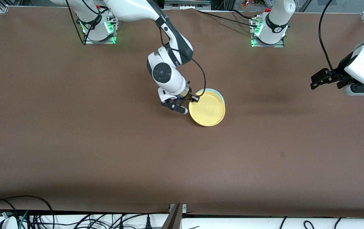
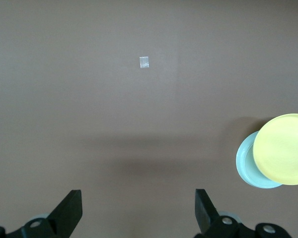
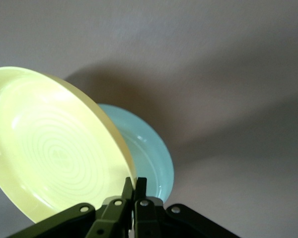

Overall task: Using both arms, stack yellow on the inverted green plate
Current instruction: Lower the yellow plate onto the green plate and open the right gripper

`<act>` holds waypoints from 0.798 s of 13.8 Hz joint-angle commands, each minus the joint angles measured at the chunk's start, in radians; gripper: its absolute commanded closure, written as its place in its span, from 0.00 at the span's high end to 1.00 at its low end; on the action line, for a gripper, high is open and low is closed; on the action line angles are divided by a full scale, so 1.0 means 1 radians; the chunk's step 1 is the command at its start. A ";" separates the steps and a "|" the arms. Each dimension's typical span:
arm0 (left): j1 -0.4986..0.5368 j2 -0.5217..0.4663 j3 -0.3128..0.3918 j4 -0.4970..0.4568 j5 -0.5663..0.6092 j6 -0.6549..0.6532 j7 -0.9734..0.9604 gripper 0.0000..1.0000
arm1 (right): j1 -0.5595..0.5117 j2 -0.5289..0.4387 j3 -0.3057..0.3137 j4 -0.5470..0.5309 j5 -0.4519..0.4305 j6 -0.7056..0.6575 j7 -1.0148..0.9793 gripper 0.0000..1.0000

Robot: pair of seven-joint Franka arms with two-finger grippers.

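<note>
1. While pinched at its rim by the right end effector (image 1: 191, 99), the round, shallow, bright yellow plastic plate (image 1: 207, 109) hangs over the round, pale mint-green plastic plate (image 1: 219, 94), hiding most of it.
2. Yellow plate: faint concentric rings on its inner face, low raised rim.
3. Green plate: on the brown desk (image 1: 105, 143), mid-desk.
4. Left end effector (image 1: 320, 79): waits over the desk's left-arm end, fingers spread, holding nothing.

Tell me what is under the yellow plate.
Under the yellow plate is the green plate, showing only as a crescent; the rest is covered. The right claw grips the yellow rim. The left claw waits, open.
</note>
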 commanded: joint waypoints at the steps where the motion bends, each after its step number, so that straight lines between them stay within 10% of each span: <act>1: 0.000 0.001 -0.001 0.014 0.007 -0.018 0.015 1.00 | 0.046 0.028 -0.011 -0.003 0.007 0.063 0.029 0.00; 11: 0.003 0.001 0.001 0.017 0.007 -0.021 0.015 1.00 | 0.053 0.030 -0.022 -0.014 -0.001 0.017 0.003 0.00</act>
